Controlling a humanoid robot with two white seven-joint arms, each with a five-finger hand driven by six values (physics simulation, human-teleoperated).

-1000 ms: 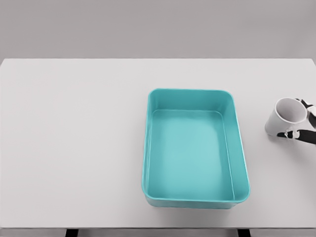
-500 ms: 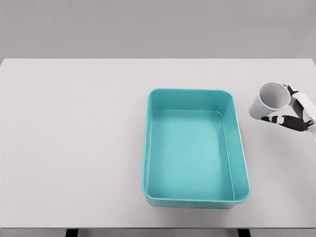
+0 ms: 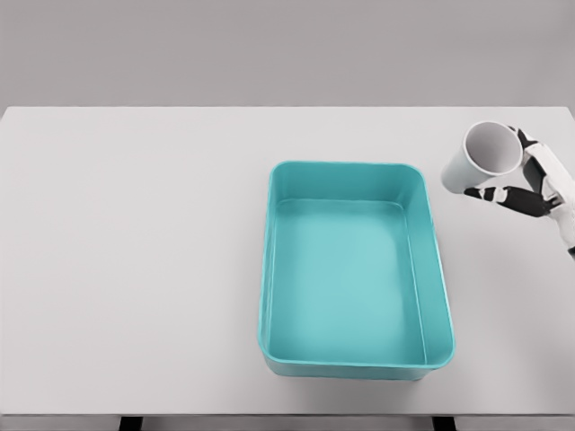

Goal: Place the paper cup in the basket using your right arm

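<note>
Since the earlier frames, the paper cup (image 3: 481,162) and the right hand (image 3: 532,184) carrying it are moving up and leftward, closing on the basket (image 3: 356,269). In the head view, the right hand is coming in from the right edge and is grasping the white cup, its fingers (image 3: 515,197) wrapping the cup's side. The cup is tilting, its open mouth facing up and toward the camera, held above the tabletop (image 3: 135,251). The teal basket is sitting to the left of the hand, just beside the cup but apart from it.
</note>
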